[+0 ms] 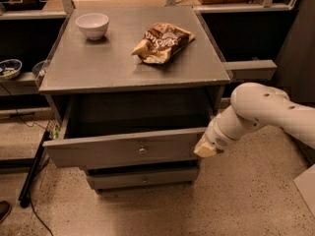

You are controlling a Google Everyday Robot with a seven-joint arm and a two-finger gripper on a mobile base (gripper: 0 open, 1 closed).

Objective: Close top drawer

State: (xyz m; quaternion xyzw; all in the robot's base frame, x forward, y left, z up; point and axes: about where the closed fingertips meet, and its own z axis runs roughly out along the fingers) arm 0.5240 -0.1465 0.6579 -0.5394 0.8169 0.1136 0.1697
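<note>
Gripper [205, 149] sits at the right end of the top drawer [98, 154] front panel, at panel height, touching it or just beside it, I can't tell which. Can't tell its state either: I only see a tan tip aimed down-left at the panel's end. White arm [256, 113] comes in from the right edge, sloping down to the left, apart from the cabinet's side

Around it: white bowl [92, 24] at the back left of the cabinet top [108, 70], crumpled snack bag [162, 42] right of centre, both well back from the front edge. Lower drawer [113, 180] sits under the top one, with a shorter, narrower front set further back. Black cable [30, 178] lies on the speckled floor [236, 200] by the drawer's left corner. Small dish [9, 68] on a shelf far left. Nearest to the drawer's travel: the gripper at its right end, the cable low at its left

Top drawer is pulled out from under the cabinet top, box open upward, inside dark. Front panel faces me. Long axis runs left-right, left end sitting slightly lower in my view than the right. Round knob [142, 149] at panel centre, well apart from the gripper
</note>
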